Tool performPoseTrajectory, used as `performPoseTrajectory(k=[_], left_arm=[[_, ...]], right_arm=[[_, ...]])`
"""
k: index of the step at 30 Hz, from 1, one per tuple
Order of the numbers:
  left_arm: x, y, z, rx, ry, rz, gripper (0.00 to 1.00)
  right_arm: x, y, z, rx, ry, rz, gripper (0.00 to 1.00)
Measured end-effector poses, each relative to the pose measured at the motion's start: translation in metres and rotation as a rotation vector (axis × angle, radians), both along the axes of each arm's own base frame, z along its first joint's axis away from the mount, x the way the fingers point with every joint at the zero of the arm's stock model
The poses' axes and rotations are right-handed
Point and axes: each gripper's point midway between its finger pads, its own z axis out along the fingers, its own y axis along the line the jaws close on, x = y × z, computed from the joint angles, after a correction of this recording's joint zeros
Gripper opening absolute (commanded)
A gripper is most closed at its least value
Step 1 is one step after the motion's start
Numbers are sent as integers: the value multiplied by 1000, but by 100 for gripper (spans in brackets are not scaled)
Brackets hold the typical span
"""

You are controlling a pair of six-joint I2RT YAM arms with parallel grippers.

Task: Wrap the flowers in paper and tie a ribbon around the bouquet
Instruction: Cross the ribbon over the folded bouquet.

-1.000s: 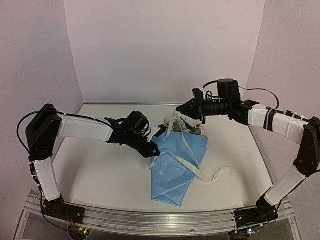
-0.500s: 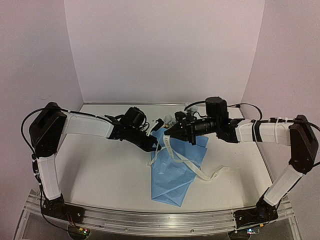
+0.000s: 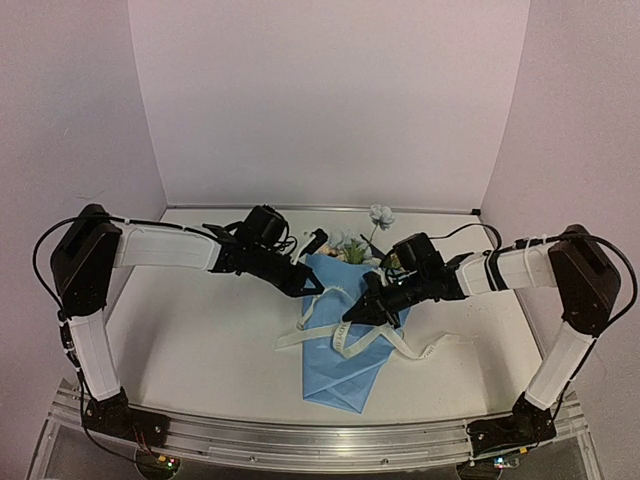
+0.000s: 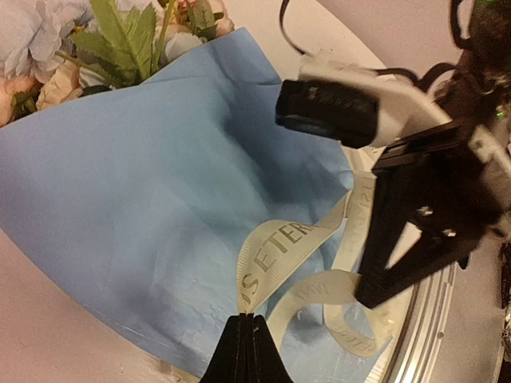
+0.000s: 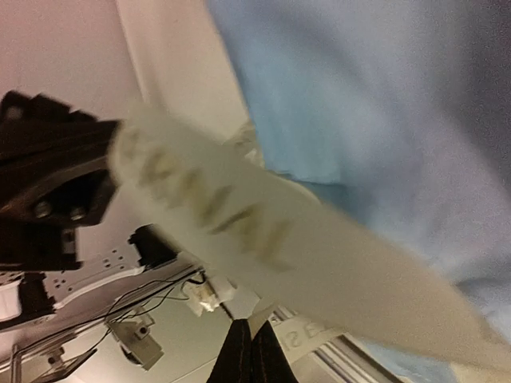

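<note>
While the blue paper-cone bouquet (image 3: 345, 375) lies on the white table (image 3: 200, 340), left gripper (image 3: 313, 291) and right gripper (image 3: 352, 316) each pinch the cream lettered fabric ribbon (image 4: 279, 249) tight-fingered over it, likely forming the knot loop.

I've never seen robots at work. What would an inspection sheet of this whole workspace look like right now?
Surface: white table, no spills seen.
Job's things: bouquet lies on the table, blue paper wrapped into a cone, flowers at its far, wide end; ribbon loops loosely across the cone, not tied.
Clutter: nothing seen.
Grippers: left gripper shut on the ribbon; right gripper shut, apparently pinching the ribbon too.
Cables: black cables along both arms, none on the surface.
Surroundings: plain pale walls on three sides; metal rail at the near edge.
</note>
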Motion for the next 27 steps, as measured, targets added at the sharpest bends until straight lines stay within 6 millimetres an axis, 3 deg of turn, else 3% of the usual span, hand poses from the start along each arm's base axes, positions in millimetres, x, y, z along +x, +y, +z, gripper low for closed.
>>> performPoseTrajectory(k=[6, 10, 15, 21, 27], left_arm=[[-12, 0, 20, -28, -13, -46, 0], [-28, -3, 16, -14, 15, -93, 0], [-51, -7, 11, 3, 56, -156, 0], [-70, -3, 1, 34, 95, -183, 0], [-69, 7, -11, 76, 99, -152, 0]], right_arm=[[-11, -31, -42, -249, -55, 25, 0], [-14, -39, -52, -357, -108, 49, 0], [-4, -51, -59, -471, -196, 37, 0], [14, -70, -59, -591, -297, -7, 0], [26, -89, -25, -638, -444, -53, 0]])
